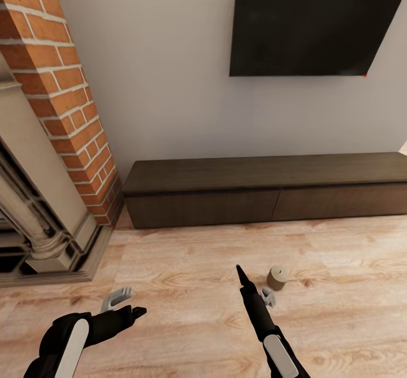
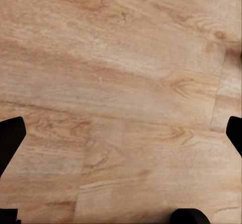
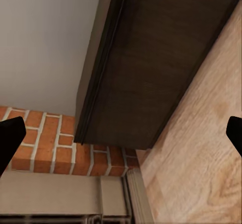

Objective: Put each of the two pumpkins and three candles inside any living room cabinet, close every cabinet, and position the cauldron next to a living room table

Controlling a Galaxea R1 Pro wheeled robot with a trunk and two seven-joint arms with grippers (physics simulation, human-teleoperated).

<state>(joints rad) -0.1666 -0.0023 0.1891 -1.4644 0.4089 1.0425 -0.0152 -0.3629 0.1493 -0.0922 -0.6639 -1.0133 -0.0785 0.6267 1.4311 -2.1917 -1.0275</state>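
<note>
A long low dark-brown cabinet (image 1: pixel 271 202) stands against the wall with both drawer fronts shut; the right wrist view looks along its front (image 3: pixel 151 73). One stubby candle (image 1: pixel 277 278) stands upright on the wood floor in front of it. My right gripper (image 1: pixel 255 287) is open just left of the candle, apart from it, fingers spread wide in its wrist view (image 3: pixel 121 133). My left gripper (image 1: pixel 125 304) hangs open over bare floor, fingers wide (image 2: pixel 121 133), holding nothing. The pumpkins and the cauldron are out of view.
A red-brick fireplace (image 1: pixel 62 101) with a stone surround (image 1: pixel 39 219) juts out at the left, close to the cabinet's left end. A black TV (image 1: pixel 316 21) hangs on the wall above the cabinet. Wood floor (image 1: pixel 186 265) lies between me and the cabinet.
</note>
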